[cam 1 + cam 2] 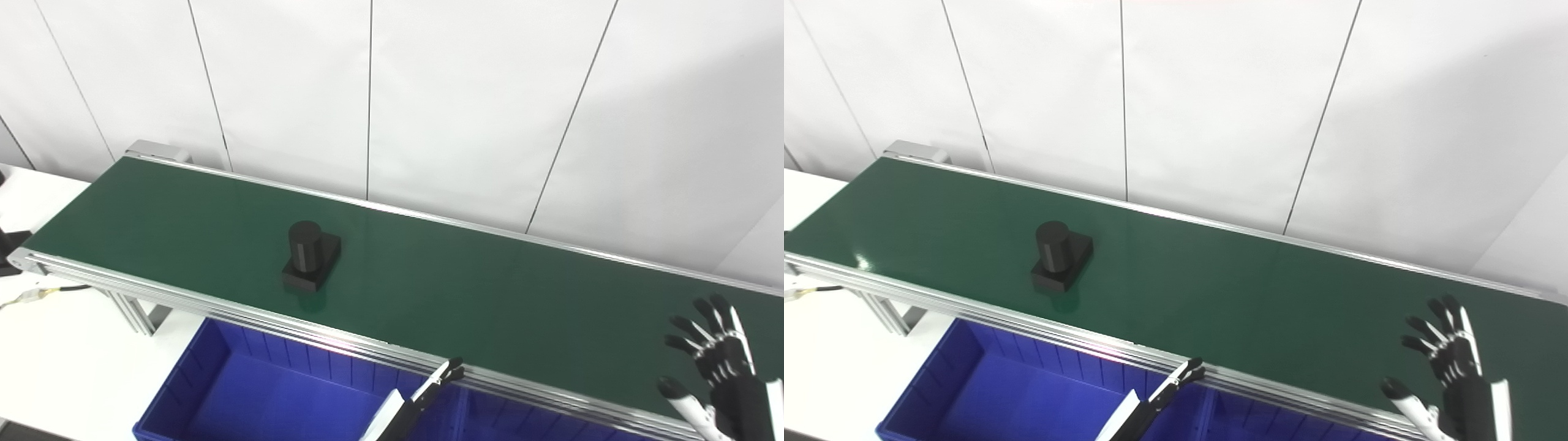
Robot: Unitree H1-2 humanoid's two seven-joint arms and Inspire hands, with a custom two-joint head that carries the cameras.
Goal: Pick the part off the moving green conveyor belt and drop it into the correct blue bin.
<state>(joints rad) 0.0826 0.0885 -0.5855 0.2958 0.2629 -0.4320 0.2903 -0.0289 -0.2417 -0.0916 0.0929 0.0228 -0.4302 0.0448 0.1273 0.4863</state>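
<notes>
Part [310,256] sits on belt [490,294]; right hand [716,367] hovers, fingers [689,327] spread upward.

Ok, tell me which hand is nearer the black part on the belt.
Left. The left hand sits at the belt's near rail, just right of the black part. The right hand hangs spread open far along the belt.

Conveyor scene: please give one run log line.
black part upright on green belt | left hand low | right hand open | blue bin
</notes>
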